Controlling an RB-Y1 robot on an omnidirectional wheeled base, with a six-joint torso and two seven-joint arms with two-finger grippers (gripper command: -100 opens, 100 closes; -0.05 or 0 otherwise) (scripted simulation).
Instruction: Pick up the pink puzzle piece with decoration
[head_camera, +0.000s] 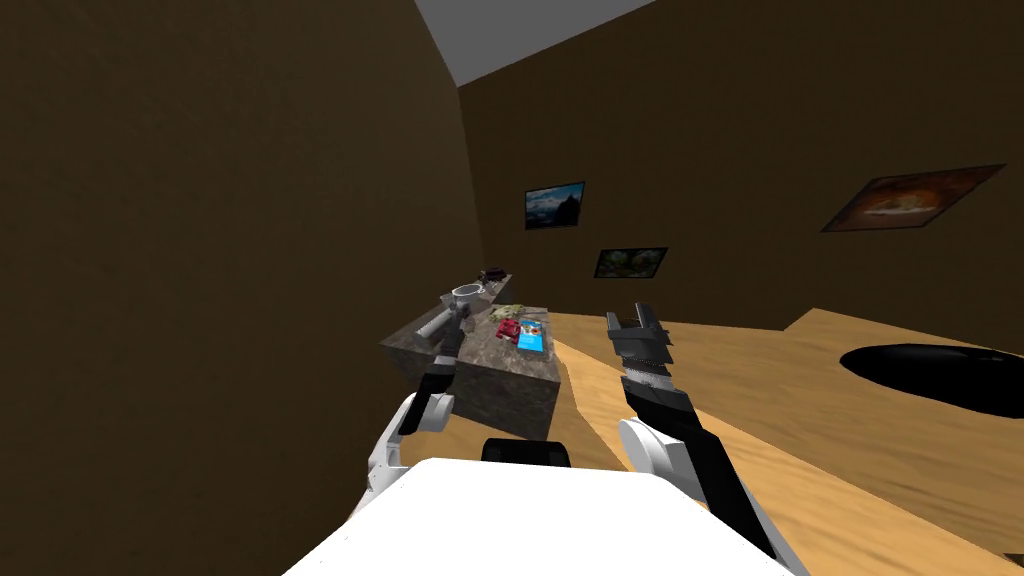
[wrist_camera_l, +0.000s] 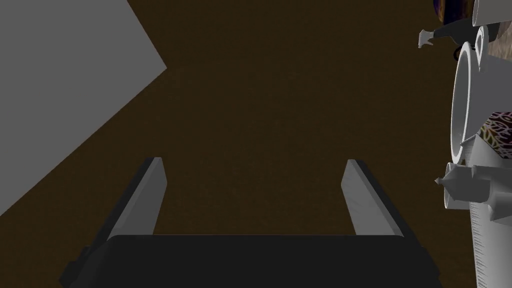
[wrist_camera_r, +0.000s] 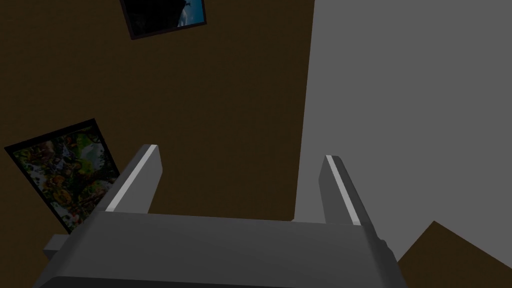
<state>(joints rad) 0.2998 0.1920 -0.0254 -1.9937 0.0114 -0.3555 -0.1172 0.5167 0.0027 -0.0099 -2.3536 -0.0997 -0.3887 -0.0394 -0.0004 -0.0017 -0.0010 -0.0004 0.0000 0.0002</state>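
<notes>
Both pairs of jaws are spread wide with nothing between them: the left gripper faces a brown wall, its fingers touching nothing, and the right gripper is just as empty. Left arm is stretched forward over the near left part of the dark stone-patterned table, with a white cup close beyond it. Right arm is lifted beside the table, above the wooden floor, fingers pointing up and forward. And the pink puzzle piece lies on the tabletop, just beside a blue card, right of the left arm and apart from both grippers
</notes>
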